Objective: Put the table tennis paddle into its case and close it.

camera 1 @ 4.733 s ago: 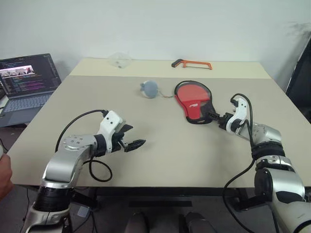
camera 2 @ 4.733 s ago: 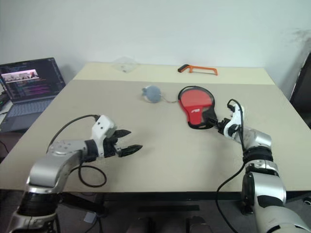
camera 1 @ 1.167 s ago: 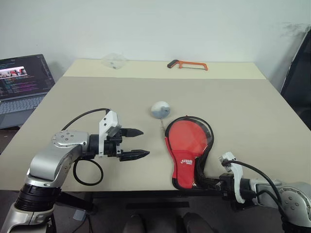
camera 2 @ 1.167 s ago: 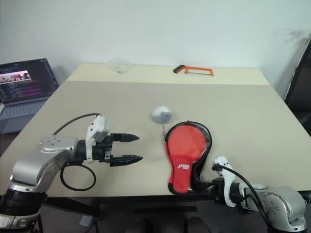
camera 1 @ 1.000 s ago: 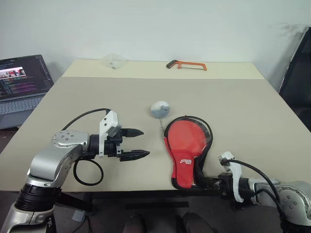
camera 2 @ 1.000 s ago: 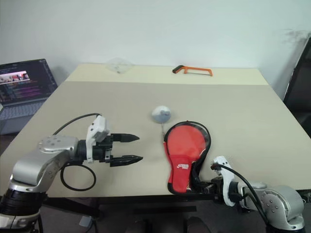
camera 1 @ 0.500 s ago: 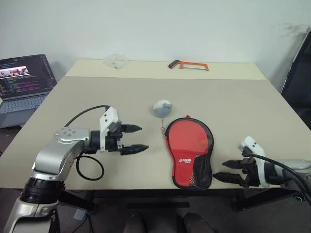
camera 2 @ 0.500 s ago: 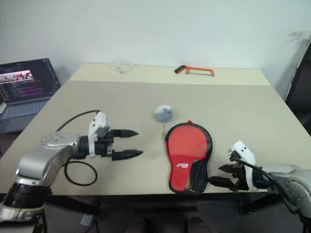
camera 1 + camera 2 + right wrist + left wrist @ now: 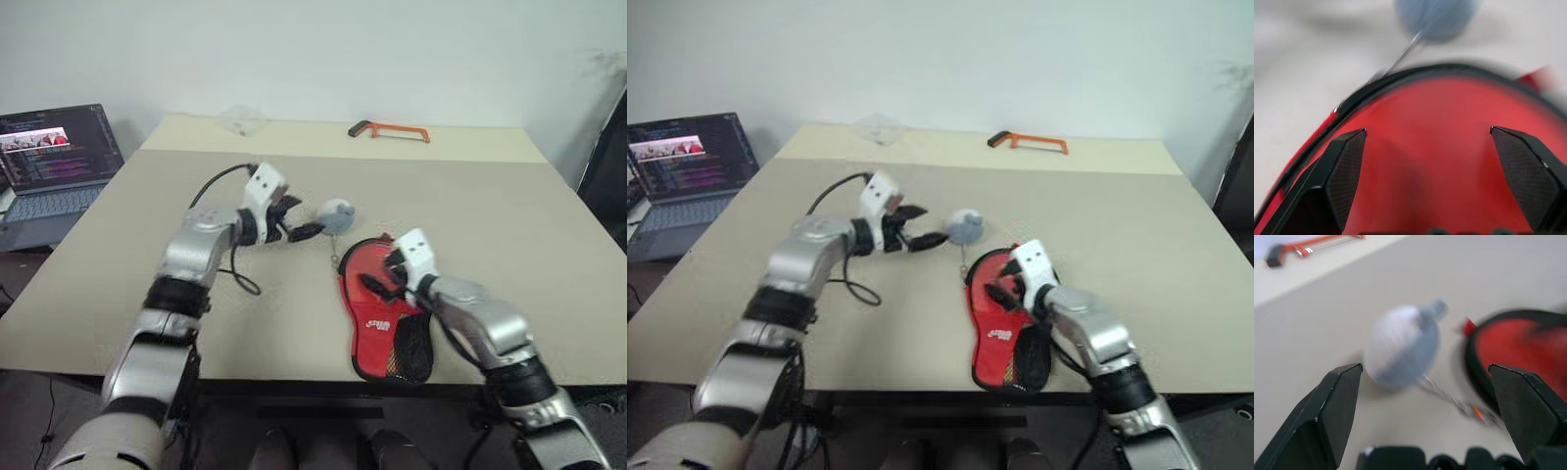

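Lying beyond the case [image 9: 385, 313], hacksaw [image 9: 389, 129] and laptop [image 9: 54, 157] stand well apart.

Even, soft indoor light; sharp head views, motion-blurred wrist views.

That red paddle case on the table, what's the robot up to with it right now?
The red case lies flat near the table's front edge, with its round grey tag on a cord just beyond it. The right tool hovers open over the case's round end, holding nothing. The left tool is open too, pointing at the grey tag without gripping it. An orange hacksaw lies at the far edge, and a laptop sits off to the robot's left.
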Robot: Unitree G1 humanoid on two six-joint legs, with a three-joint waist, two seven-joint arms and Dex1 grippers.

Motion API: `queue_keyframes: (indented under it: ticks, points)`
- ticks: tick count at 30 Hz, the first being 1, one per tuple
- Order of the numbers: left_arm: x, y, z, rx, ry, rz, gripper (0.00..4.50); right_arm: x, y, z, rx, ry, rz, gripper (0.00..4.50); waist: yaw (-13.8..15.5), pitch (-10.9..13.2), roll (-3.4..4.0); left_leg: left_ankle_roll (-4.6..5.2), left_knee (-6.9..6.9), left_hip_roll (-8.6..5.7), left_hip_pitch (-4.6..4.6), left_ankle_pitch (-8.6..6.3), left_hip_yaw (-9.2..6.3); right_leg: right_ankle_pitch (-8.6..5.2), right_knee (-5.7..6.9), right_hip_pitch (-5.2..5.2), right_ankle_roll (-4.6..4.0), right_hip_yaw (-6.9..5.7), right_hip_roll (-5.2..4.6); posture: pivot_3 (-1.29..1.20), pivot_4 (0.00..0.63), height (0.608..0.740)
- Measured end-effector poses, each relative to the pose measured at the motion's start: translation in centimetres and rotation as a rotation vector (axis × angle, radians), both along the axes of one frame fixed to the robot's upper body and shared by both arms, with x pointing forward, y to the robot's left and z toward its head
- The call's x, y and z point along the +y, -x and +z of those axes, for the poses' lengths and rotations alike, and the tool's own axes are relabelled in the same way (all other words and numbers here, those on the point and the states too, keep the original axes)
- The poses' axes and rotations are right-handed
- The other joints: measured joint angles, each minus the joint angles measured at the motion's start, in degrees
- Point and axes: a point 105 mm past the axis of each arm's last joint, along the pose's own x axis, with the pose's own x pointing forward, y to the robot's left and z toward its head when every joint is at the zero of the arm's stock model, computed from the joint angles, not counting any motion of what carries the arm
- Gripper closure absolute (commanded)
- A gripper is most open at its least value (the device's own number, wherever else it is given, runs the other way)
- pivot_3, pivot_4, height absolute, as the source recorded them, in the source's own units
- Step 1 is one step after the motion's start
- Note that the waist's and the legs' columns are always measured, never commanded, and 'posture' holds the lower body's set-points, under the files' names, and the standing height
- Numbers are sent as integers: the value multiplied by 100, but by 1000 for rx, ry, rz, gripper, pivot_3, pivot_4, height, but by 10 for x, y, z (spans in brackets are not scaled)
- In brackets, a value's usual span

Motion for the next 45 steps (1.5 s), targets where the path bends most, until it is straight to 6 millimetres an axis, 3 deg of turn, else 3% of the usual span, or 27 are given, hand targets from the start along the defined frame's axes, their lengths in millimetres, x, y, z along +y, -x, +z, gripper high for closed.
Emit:
queue_keyframes:
  ticks: [5,16,24,30,33,41,45]
  points:
    - [-12,-18,-3,-16,-12,16,0,4,-12,-5,-28,-5,-54,61,23,-2,-3,0,-2,1,5,0,-6,2,4,5,-3,-7,1,0,150,740]
    - [-27,-27,-59,125,-118,104,0,2,-10,-9,-31,-13,-94,61,6,-6,-7,0,6,1,19,2,-9,-1,15,17,6,-7,2,0,150,740]
    - [-50,-39,-49,34,-144,216,0,3,-6,-10,-23,3,-99,61,18,-7,-8,0,6,0,21,2,-9,-1,16,18,6,-7,3,0,150,740]
    - [-55,-41,-56,21,-176,267,0,5,1,-9,-19,0,-98,61,16,-7,-8,-1,5,0,21,3,-9,-1,16,18,6,-7,3,0,150,740]
    - [-59,-41,-58,12,-192,286,604,6,3,-10,-16,2,-100,0,17,-8,-9,-1,5,0,21,3,-9,-1,16,19,7,-7,3,0,150,740]
    - [-69,-41,-57,-3,-199,309,3483,5,8,-10,-7,14,-118,0,18,-8,-9,-2,5,-1,22,3,-9,-1,15,20,7,-7,2,0,150,740]
    - [-72,-43,-53,-16,-198,345,4495,5,11,-11,6,21,-117,0,22,-9,-10,-3,5,-2,22,3,-9,0,15,20,8,-7,2,0,150,740]
